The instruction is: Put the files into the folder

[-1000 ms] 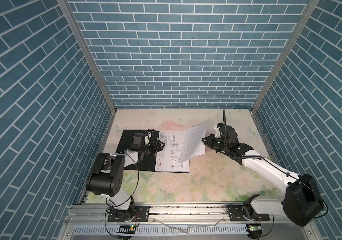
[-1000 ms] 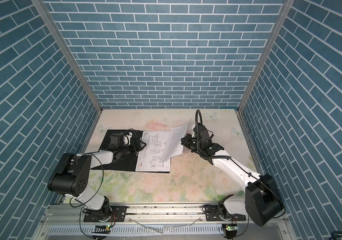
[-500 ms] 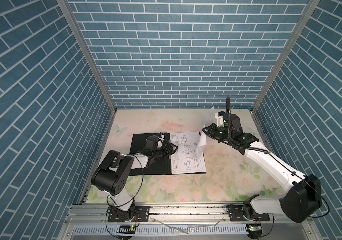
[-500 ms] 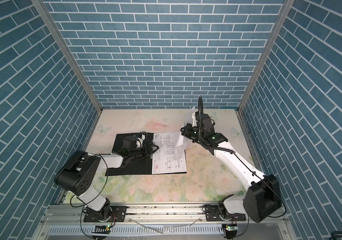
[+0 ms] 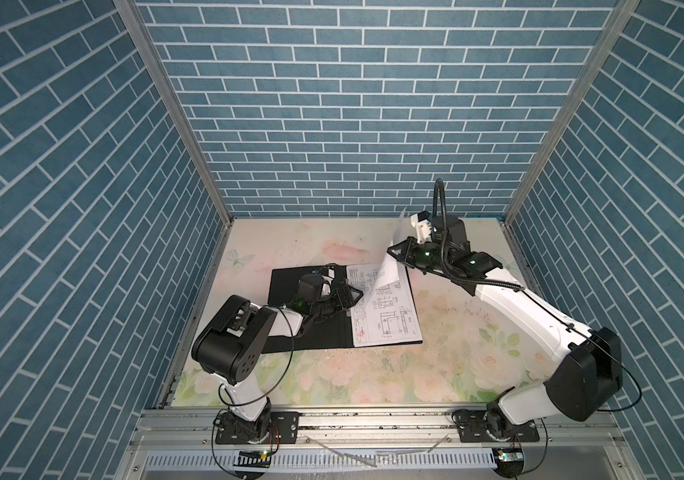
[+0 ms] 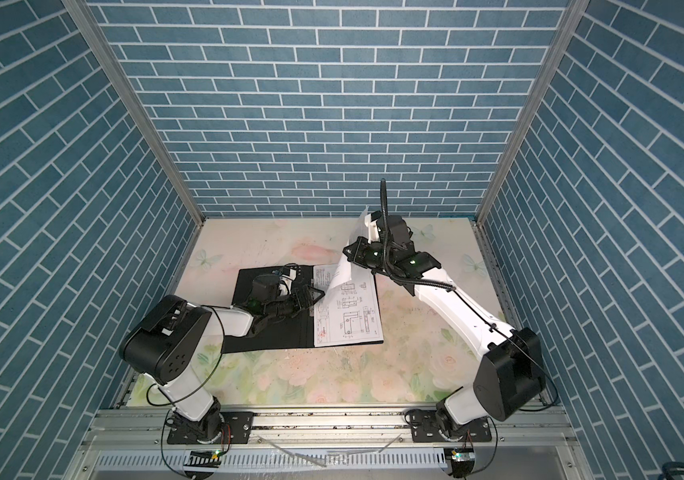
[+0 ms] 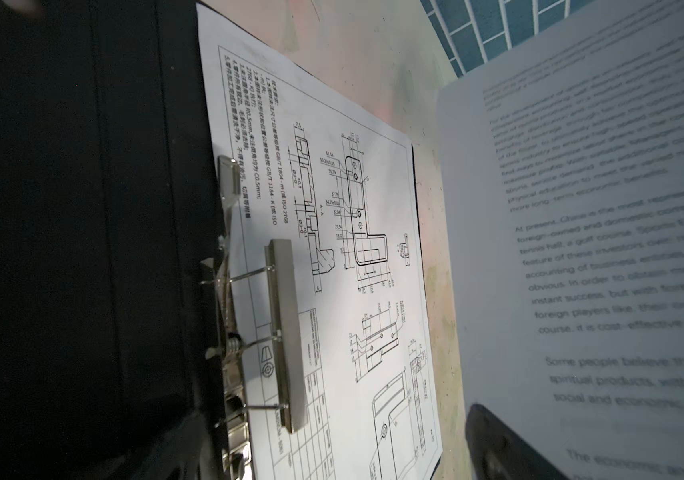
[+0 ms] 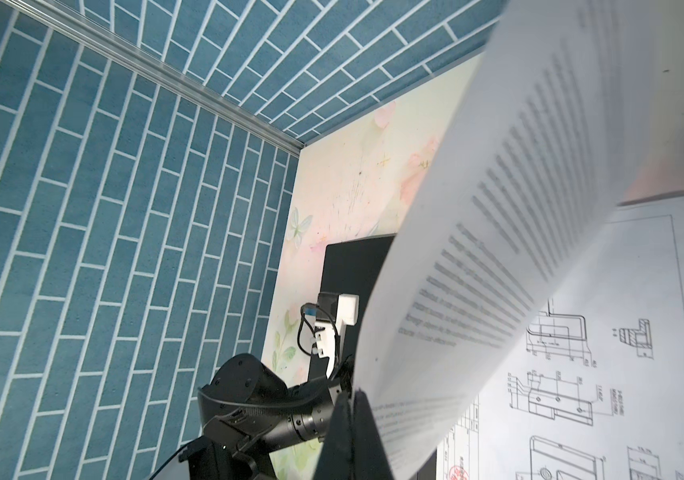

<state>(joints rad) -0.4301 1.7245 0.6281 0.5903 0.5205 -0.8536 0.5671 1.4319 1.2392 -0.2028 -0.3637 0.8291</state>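
Folder (image 5: 290, 286) lies open flat on the table (image 5: 456, 332), black inside up. Its spine runs from near edge to far edge, and its spread runs left to right. Left gripper (image 5: 350, 294) rests low over the spine area with its jaws wide apart and nothing seen between them. Judged purpose: to steady the folder and stay near the metal clip (image 7: 286, 332). The clip bar sits over the spine edge of the drawing sheet (image 5: 390, 320). Whether it presses down or stands raised cannot be confirmed. The drawing sheet lies face up on the folder's right half, long axis parallel to the spine and slightly skewed. Any further sheet beneath it is hidden. To the right, the text sheet (image 5: 390, 270) hangs curved and steeply tilted, one corner up and its lower edge over the far part of the drawing sheet. Right gripper (image 5: 393, 250) is clamped on this sheet's edge, seemingly holding it aloft so it can be laid flat onto the stack without scuffing the page below.
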